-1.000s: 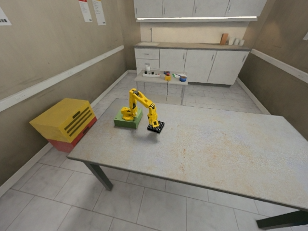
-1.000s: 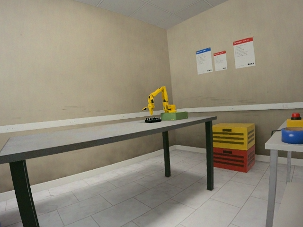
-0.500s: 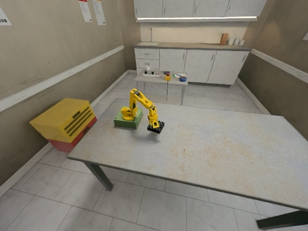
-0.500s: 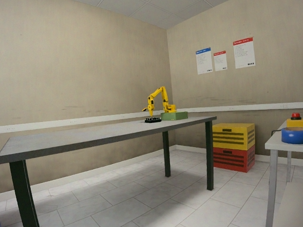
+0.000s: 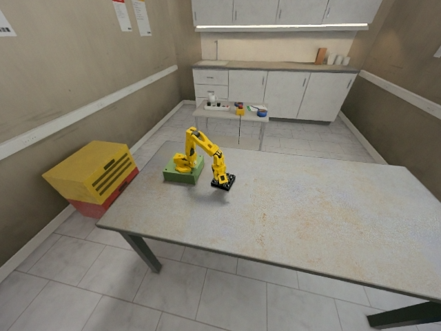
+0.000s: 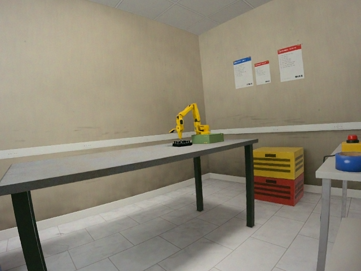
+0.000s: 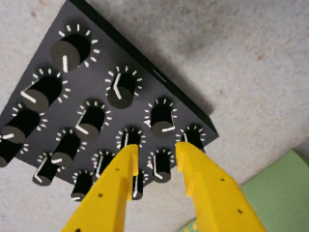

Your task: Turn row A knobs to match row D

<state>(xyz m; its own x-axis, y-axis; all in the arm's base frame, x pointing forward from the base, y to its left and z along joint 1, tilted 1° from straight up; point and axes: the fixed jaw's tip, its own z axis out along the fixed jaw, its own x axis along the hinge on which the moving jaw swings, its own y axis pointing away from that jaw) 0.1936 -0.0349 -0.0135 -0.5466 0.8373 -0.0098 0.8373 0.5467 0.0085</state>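
Observation:
The black knob box [image 7: 106, 121] lies on the table, also seen in the top view [image 5: 222, 182] and the exterior view [image 6: 181, 143]. Its knobs are black with white pointers and tick marks. A small socket slot [image 7: 158, 73] sits on the upper-right edge in the wrist view. The row along that edge runs from a large knob [image 7: 70, 48] to a corner knob [image 7: 193, 136]. My yellow gripper [image 7: 155, 150] hovers just above the box's near corner, nearly shut with a narrow gap and holding nothing. A second-row knob [image 7: 161, 165] shows in that gap. The right finger partly covers the corner knob.
The arm's green base block [image 5: 183, 169] stands right beside the box and shows at the lower right of the wrist view [image 7: 280, 193]. A yellow and red crate [image 5: 91, 176] stands on the floor left of the table.

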